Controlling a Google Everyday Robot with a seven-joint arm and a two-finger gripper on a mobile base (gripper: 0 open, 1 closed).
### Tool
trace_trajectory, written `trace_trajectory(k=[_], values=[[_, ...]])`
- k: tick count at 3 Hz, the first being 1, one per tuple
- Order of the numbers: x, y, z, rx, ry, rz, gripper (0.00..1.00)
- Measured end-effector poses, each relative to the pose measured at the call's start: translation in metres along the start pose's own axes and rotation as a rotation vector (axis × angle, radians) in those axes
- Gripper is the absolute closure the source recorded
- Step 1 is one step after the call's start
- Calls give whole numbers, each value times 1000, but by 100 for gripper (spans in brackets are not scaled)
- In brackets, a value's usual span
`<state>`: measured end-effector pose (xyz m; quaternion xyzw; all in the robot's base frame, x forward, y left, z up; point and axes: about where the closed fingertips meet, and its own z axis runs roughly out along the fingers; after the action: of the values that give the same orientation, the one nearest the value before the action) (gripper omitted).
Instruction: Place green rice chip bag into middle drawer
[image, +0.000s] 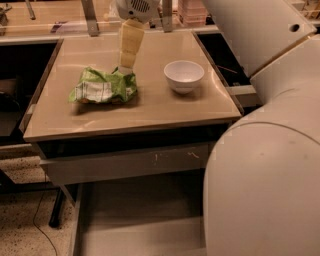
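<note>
The green rice chip bag (102, 87) lies crumpled on the left half of the tan table top, white panel facing up. My gripper (126, 65) hangs down from the top of the view and its tip is at the bag's far right edge. I cannot tell whether it touches the bag. The middle drawer (140, 220) is pulled out below the table, with a plain grey floor. My arm hides the drawer's right part.
A white bowl (184, 75) stands on the table right of the bag. A shut grey drawer front with pale scratch marks (125, 162) sits just under the table top (150, 107). My large white arm (265, 165) fills the right side. Dark open bays flank the table.
</note>
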<state>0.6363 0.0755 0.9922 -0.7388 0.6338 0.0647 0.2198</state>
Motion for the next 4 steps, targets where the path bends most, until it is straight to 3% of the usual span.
trace_trajectory(k=[1, 4], values=[[-5, -7, 0, 22, -17, 0, 0], [-11, -30, 74, -47, -116, 58, 0]])
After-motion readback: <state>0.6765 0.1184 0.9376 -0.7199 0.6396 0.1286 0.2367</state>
